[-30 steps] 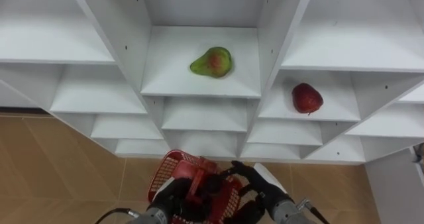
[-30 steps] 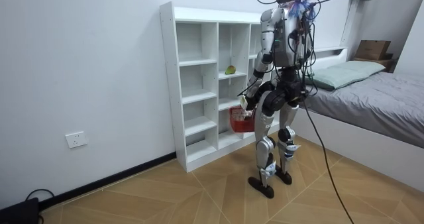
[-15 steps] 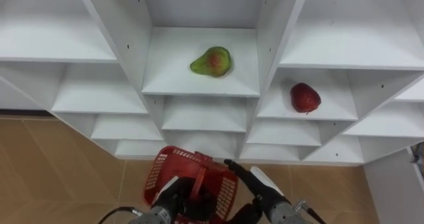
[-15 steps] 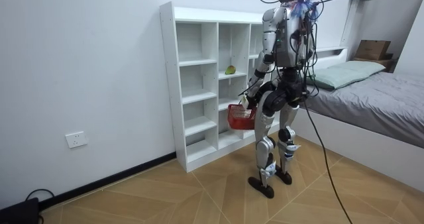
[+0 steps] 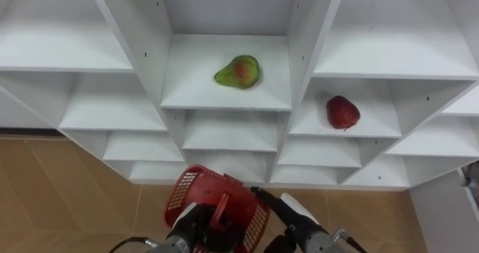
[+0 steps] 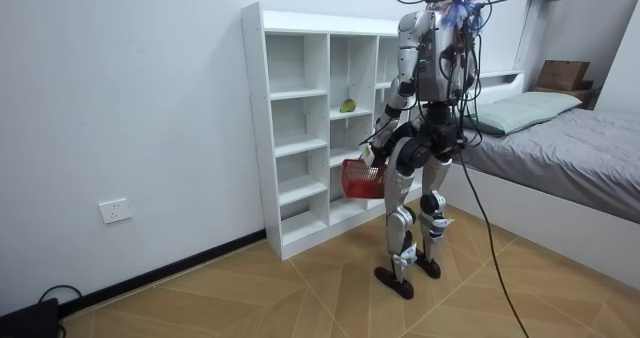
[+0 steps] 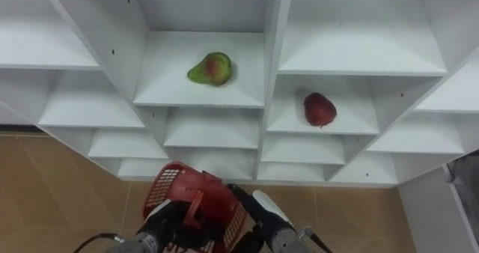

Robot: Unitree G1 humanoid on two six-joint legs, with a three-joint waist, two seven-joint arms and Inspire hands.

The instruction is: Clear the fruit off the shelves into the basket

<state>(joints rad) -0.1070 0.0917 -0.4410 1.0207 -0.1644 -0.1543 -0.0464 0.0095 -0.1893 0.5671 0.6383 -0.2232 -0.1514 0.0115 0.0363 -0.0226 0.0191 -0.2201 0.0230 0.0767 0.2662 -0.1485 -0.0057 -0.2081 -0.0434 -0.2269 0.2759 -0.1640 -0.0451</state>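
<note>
1. The robot is seen standing right up at the white closet [image 5: 127,36], with a bed [image 6: 560,138] off to the room view's right.
2. A green fruit [image 5: 239,71] with a reddish blush is parked on a shelf in the middle column. It's laid on its side, with the long axis running pretty much left-right along the shelf. The narrow end is pointed left and the fat end right.
3. A red fruit [image 5: 342,112] is found one shelf lower, in the next column to the right, near the middle of its compartment. It's a rounder one, so which way it points can't really be called.
4. A red basket [image 5: 217,200] is held up and tilted in front of the body, over the wooden floor [image 5: 60,186] and well below both fruits.
5. The left hand [image 5: 191,224] is clenched round the basket's handle.
6. The right hand [image 5: 288,208] is released, with its fingers stretched out straight just beside the basket's right rim. Whether it's actually touching can't be told.
</note>
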